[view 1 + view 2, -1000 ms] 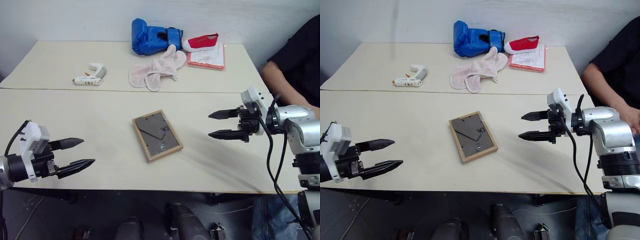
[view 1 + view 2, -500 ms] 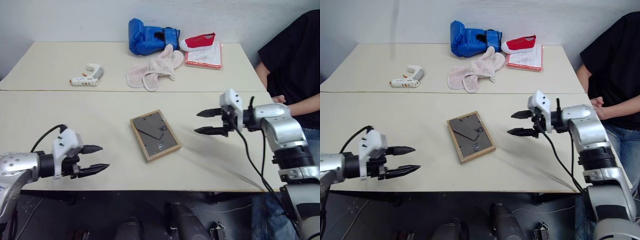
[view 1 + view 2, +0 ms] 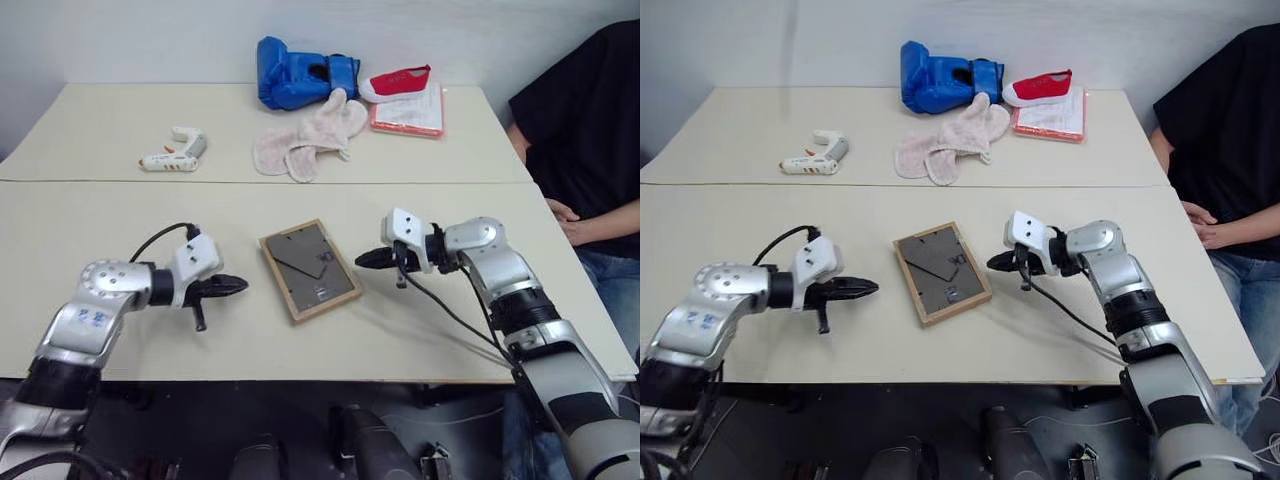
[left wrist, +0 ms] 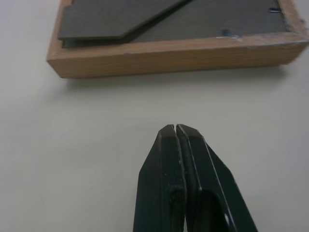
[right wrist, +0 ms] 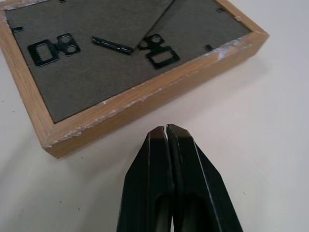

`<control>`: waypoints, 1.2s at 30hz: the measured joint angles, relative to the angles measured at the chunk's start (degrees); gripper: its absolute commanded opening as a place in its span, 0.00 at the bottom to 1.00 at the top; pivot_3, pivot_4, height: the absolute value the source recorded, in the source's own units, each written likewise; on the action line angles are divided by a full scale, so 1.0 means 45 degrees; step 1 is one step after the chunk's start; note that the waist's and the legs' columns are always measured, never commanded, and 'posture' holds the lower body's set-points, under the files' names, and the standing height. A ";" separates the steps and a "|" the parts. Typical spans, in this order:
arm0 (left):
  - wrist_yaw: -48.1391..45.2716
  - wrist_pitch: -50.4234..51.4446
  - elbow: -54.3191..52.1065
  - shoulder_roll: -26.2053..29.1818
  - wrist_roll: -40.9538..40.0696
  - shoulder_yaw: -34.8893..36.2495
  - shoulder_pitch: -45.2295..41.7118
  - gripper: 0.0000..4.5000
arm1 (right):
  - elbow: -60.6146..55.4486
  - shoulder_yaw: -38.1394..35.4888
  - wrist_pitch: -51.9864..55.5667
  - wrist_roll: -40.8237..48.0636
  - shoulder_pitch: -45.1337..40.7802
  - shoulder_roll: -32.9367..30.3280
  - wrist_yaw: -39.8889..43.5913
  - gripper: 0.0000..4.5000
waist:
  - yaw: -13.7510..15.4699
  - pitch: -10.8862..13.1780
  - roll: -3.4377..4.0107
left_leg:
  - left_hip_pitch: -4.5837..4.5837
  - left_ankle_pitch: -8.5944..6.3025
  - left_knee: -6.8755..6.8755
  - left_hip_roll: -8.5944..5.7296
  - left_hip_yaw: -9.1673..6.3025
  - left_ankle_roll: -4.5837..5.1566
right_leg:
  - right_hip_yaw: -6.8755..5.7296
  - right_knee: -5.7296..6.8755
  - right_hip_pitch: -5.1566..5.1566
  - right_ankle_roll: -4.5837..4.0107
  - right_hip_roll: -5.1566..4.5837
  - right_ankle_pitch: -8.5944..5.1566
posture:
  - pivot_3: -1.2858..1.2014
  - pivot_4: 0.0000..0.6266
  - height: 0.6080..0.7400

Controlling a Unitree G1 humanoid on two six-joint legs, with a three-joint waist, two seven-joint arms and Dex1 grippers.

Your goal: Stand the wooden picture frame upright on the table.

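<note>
Left eye view: the frame [image 3: 311,270] is seen lying flat on the table [image 3: 120,215], dark back up, near the middle of the front half, just below the seam. Its easel stand is folded flat against the back (small black metal fittings are shown beside it in the right wrist view). The picture side is hidden.

The left gripper [image 3: 236,285] is placed at the frame's 9 o'clock, its tips aimed at the near long edge and kept a short way apart from it. Its jaws are pressed together, nothing between them, as is plainly shown in the left wrist view, where the fingers [image 4: 166,164] meet along one line above bare tabletop.

The right gripper [image 3: 362,260] is set at the frame's 3 o'clock, pointed at the opposite long edge. Its jaws are likewise closed on nothing; the fingertips [image 5: 166,140] are seen just short of the wooden border, and contact appears not to be made, though the gap is hard to judge.

Along the far edge, at the frame's 12 o'clock, a pink mitt [image 3: 310,140], a blue glove [image 3: 300,72] and a red shoe [image 3: 400,82] on a pink-edged pad [image 3: 415,115] are grouped. A glue gun [image 3: 176,152] is laid at 11 o'clock. A person in black [image 3: 590,120] is seated at 2 o'clock.
</note>
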 measured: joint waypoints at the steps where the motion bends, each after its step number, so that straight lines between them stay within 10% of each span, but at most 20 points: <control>1: -0.0004 -0.0034 0.0351 -0.0244 0.0035 -0.0113 -0.0337 0.01 | -0.0327 0.0067 0.0124 -0.0010 0.0210 0.0034 0.0008 0.00 | 0.0016 0.0000 0.0000 | -0.0005 0.0000 0.0000 -0.0001 -0.0001 0.0000 | -0.0001 0.0005 -0.0002 0.0000 0.0000 0.0000 | 0.52 0.24 1.00; 13: -0.0693 -0.0650 0.3116 -0.1537 0.0807 -0.0730 -0.2266 0.01 | -0.4169 0.0056 0.2134 0.0237 0.2005 -0.0345 -0.0236 0.00 | -0.0044 -0.0001 -0.0002 | 0.0000 0.0006 0.0021 0.0000 0.0000 -0.0012 | 0.0002 0.0025 -0.0008 0.0004 0.0003 0.0002 | 0.52 0.24 1.00; 27: -0.3266 1.1216 0.2358 0.0822 -0.3596 0.0039 -0.2987 0.98 | -0.3963 0.0474 -0.0109 -0.1271 0.1996 -0.1219 -0.0928 0.00 | 0.0027 -0.0004 -0.0008 | -0.0013 -0.0009 0.0029 -0.0010 -0.0016 0.0016 | 0.0001 0.0020 0.0000 0.0003 0.0003 0.0001 | 0.52 0.24 1.00; 36: -0.1596 1.2767 0.2337 -0.0591 -0.3613 -0.0472 -0.3451 0.99 | -0.3780 0.0728 -0.0397 -0.1859 0.1994 -0.0919 -0.1491 0.00 | 0.0022 -0.0009 -0.0009 | 0.0007 0.0006 0.0044 -0.0008 -0.0016 -0.0013 | 0.0004 0.0034 0.0008 0.0002 0.0002 0.0001 | 0.52 0.24 1.00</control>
